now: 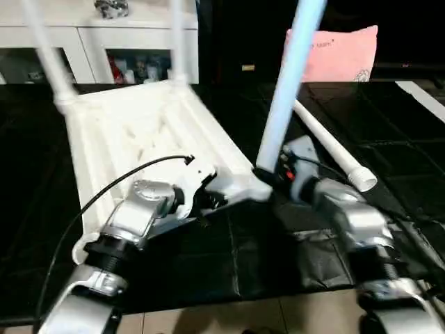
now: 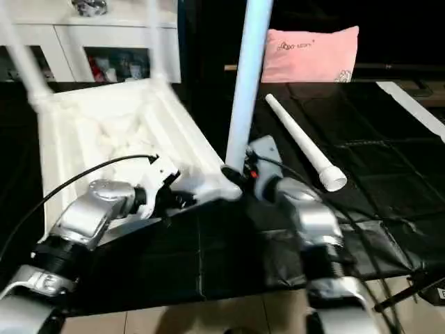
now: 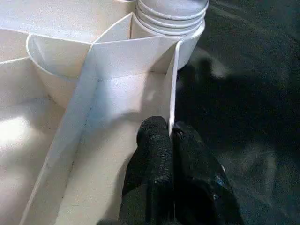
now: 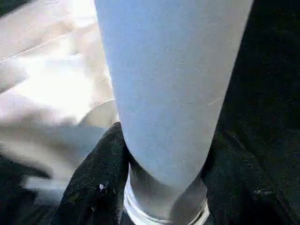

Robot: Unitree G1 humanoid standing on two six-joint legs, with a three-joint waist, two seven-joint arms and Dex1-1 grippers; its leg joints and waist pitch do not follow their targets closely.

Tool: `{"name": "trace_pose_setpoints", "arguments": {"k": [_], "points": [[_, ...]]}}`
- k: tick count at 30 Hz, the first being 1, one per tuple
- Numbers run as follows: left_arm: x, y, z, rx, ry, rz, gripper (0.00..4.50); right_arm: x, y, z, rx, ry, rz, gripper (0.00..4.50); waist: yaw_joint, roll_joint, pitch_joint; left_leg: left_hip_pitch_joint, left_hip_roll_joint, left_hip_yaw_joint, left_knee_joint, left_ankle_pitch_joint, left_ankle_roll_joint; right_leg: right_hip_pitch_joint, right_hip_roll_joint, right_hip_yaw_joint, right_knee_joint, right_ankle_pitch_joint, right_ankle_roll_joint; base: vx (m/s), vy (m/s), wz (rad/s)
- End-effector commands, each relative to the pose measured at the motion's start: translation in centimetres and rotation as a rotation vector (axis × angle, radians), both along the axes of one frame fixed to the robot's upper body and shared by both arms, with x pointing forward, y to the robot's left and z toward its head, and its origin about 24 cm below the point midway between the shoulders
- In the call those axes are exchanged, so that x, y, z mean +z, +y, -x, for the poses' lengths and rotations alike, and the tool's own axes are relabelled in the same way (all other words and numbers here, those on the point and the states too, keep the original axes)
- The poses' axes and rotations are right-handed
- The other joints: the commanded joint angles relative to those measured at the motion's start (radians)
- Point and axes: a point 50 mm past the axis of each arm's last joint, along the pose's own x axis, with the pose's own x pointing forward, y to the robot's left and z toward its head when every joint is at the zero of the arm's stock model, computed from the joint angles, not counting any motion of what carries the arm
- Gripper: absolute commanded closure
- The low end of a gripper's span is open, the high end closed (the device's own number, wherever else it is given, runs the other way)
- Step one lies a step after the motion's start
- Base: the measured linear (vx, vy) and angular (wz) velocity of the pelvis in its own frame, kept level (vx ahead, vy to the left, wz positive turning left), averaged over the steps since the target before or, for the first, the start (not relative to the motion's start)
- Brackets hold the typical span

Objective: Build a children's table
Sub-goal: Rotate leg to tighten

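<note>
The white tabletop (image 1: 139, 139) lies upside down on the black mat, ribbed underside up. Two legs (image 1: 49, 56) (image 1: 177, 42) stand in its far corner sockets. My left gripper (image 1: 208, 198) is shut on a thin rib of the near edge, and the left wrist view shows its fingers (image 3: 154, 154) pinching that wall beside a corner socket (image 3: 171, 18). A third leg (image 1: 288, 83) stands upright at the near right corner. My right gripper (image 1: 274, 174) is closed round its base, with the black fingers (image 4: 93, 187) on both sides of the tube (image 4: 168, 93). A fourth leg (image 1: 327, 149) lies loose on the mat to the right.
The black mat (image 1: 278, 257) covers the work area, with pale floor tiles (image 1: 243, 316) at its near edge. A white cabinet (image 1: 83, 35) stands behind the tabletop at far left. A pink pillow (image 1: 341, 52) rests at the far right.
</note>
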Motion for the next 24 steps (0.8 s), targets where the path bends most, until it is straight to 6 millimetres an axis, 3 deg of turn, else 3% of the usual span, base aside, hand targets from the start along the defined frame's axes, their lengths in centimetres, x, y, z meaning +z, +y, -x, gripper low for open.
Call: {"name": "trace_pose_setpoints", "arguments": {"k": [1, 3, 4, 5, 14, 16, 20, 21, 24], "points": [[3.5, -3.8, -0.7, -0.067, -0.117, 0.132, 4.50, -2.9, 3.8, 1.2, 0.046, 0.160, 0.013, 2.56, 0.006, 0.002, -0.065, -0.005, 0.021, -0.009, -0.062, -0.158, 0.036, 0.058, -0.064, 0.061, -0.090, -0.392, -0.101, 0.000, 0.000, 0.00], [3.4, -3.8, -0.8, -0.070, -0.126, 0.097, 4.50, -2.6, 4.5, 1.1, 0.038, 0.161, -0.020, 2.56, 0.004, 0.003, -0.065, -0.004, 0.021, -0.009, -0.063, -0.167, 0.039, 0.059, -0.064, 0.062, -0.091, -0.383, -0.099, 0.000, 0.000, 0.00], [3.4, -3.7, -0.8, -0.068, -0.128, 0.083, 4.50, -2.5, 4.6, 1.1, 0.033, 0.157, -0.028, 2.01, 0.005, 0.005, -0.065, -0.005, 0.022, -0.009, -0.064, -0.165, 0.041, 0.060, -0.066, 0.064, -0.091, -0.370, -0.099, 0.000, 0.000, 0.00], [3.3, -3.6, -0.8, -0.063, -0.126, 0.073, 4.50, -2.3, 4.7, 1.0, 0.034, 0.148, -0.038, 1.87, 0.004, 0.005, -0.065, -0.005, 0.023, -0.009, -0.064, -0.164, 0.043, 0.061, -0.065, 0.064, -0.089, -0.357, -0.101, 0.000, 0.000, 0.00], [3.0, -2.1, -0.9, -0.088, -0.144, 0.008, 4.50, -1.8, 3.4, 1.6, 0.091, 0.084, -0.054, 1.10, 0.010, 0.004, -0.065, -0.006, 0.024, -0.008, -0.065, -0.166, 0.050, 0.063, -0.068, 0.068, -0.087, -0.340, -0.106, 0.000, 0.000, 0.00], [2.7, -1.1, -0.7, -0.140, -0.149, -0.017, 4.50, -1.5, 1.3, 2.4, 0.167, 0.054, -0.062, 0.94, 0.014, 0.003, -0.063, -0.004, 0.024, -0.008, -0.066, -0.172, 0.056, 0.063, -0.067, 0.067, -0.090, -0.346, -0.101, 0.000, 0.000, 0.00], [2.6, -0.3, -0.6, -0.182, -0.150, -0.027, 4.50, -1.1, -0.4, 3.0, 0.237, 0.021, -0.062, 0.55, 0.030, 0.004, -0.063, -0.002, 0.027, -0.006, -0.066, -0.169, 0.064, 0.062, -0.068, 0.069, -0.088, -0.333, -0.101, 0.000, 0.000, 0.00], [2.6, 0.1, -0.4, -0.226, -0.150, -0.031, 4.50, -0.9, -1.5, 3.3, 0.271, 0.011, -0.060, 0.50, 0.033, 0.003, -0.061, -0.002, 0.026, -0.007, -0.067, -0.172, 0.063, 0.063, -0.067, 0.068, -0.091, -0.344, -0.101, 0.000, 0.000, 0.00], [2.5, 0.7, -0.1, -0.290, -0.151, -0.041, 4.50, -0.4, -3.1, 3.6, 0.326, -0.003, -0.050, 0.31, 0.035, 0.005, -0.063, -0.002, 0.026, -0.008, -0.066, -0.183, 0.062, 0.062, -0.069, 0.067, -0.091, -0.363, -0.100, 0.000, 0.000, 0.00]]}}
